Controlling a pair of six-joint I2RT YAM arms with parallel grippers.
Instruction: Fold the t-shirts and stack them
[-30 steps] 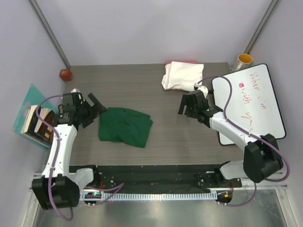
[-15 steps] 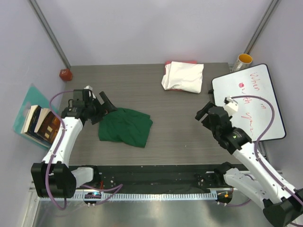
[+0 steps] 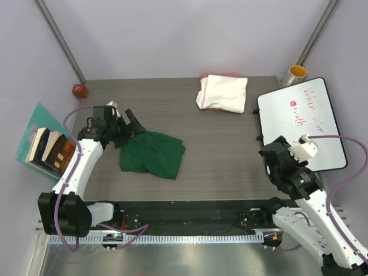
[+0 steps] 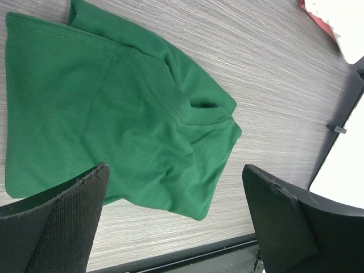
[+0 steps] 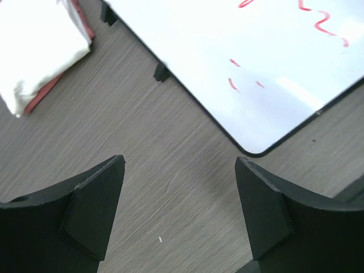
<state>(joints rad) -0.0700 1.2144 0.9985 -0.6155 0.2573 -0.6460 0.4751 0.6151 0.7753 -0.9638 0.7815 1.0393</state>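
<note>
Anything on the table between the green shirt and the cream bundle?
Nothing: top view shows only bare table between green shirt and cream bundle.

A robotics lab test cell: plain pale walls (image 3: 184,40) box in a wood-grain table (image 3: 218,144) bearing a whiteboard (image 3: 322,115).

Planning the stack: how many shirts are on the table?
3: a crumpled green shirt centre-left, a folded cream shirt at the far edge, and a red-pink one mostly hidden beneath it.

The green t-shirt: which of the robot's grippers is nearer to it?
Left. The left gripper hovers at the far left corner of the green t-shirt, jaws open; the right gripper is well off to its right, by the whiteboard.
</note>
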